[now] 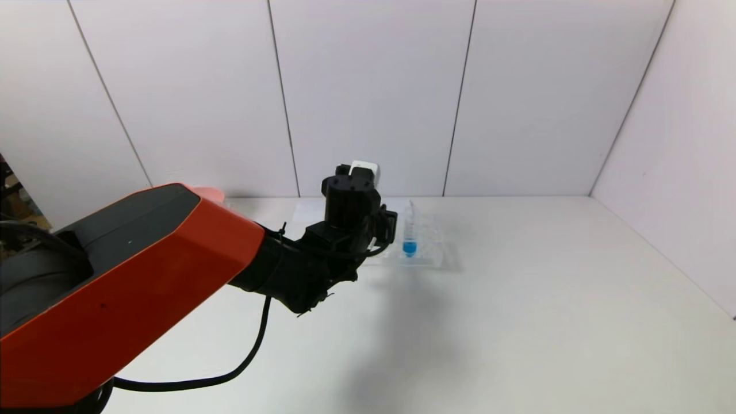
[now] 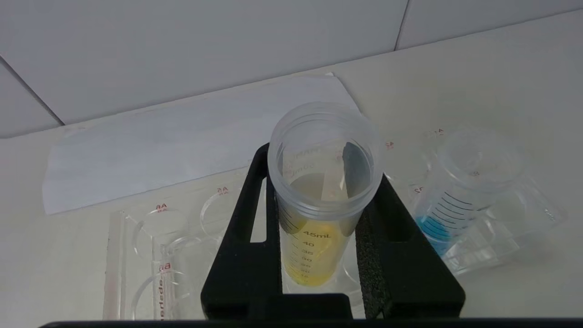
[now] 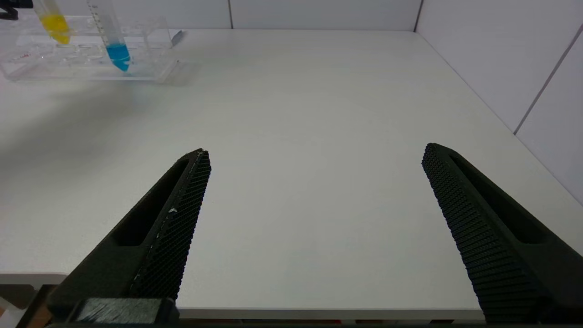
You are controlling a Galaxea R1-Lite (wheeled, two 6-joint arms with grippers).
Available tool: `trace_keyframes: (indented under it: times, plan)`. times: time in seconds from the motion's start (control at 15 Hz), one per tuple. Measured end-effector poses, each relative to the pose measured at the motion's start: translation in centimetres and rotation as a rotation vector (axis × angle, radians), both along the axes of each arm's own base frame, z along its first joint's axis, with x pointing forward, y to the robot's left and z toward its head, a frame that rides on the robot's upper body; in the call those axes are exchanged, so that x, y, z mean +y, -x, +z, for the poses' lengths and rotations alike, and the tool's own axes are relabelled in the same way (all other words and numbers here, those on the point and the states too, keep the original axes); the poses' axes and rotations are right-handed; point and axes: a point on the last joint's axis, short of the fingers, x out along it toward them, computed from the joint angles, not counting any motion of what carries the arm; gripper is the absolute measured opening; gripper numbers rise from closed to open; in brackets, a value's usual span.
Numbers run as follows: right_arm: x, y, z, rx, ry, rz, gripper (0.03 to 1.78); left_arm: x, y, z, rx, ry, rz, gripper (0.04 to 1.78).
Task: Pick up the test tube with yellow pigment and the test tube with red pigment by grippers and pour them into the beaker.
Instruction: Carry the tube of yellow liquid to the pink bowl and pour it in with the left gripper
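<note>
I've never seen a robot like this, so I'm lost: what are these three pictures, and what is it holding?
One picture looks down from the robot's head; the other two come from cameras on each wrist. The orange-and-black arm ends in the left gripper, a two-fingered gripper shut on the test tube with yellow pigment, just above a clear tube rack. A blue-liquid tube stands in that rack on the white table. The right gripper waits open near the table's edge, holding nothing.
</note>
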Motion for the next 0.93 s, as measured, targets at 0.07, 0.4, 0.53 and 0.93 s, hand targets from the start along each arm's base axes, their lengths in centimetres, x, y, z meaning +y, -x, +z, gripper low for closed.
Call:
trace_keyframes:
  times: [0.07, 0.4, 0.53, 0.93]
  plan:
    - [0.0, 0.0, 0.0, 0.0, 0.0, 0.0, 1.7, 0.1, 0.1, 0.3, -0.007, -0.003, -0.001, 0.47]
    - [0.0, 0.0, 0.0, 0.0, 0.0, 0.0, 1.7, 0.4, 0.2, 1.6, -0.037, 0.001, 0.003, 0.47]
    - [0.0, 0.0, 0.0, 0.0, 0.0, 0.0, 1.7, 0.5, 0.4, 2.3, -0.052, -0.001, 0.002, 0.47]
    - [0.0, 0.0, 0.0, 0.0, 0.0, 0.0, 1.7, 1.1, 1.0, 4.5, -0.1, -0.006, 0.002, 0.47]
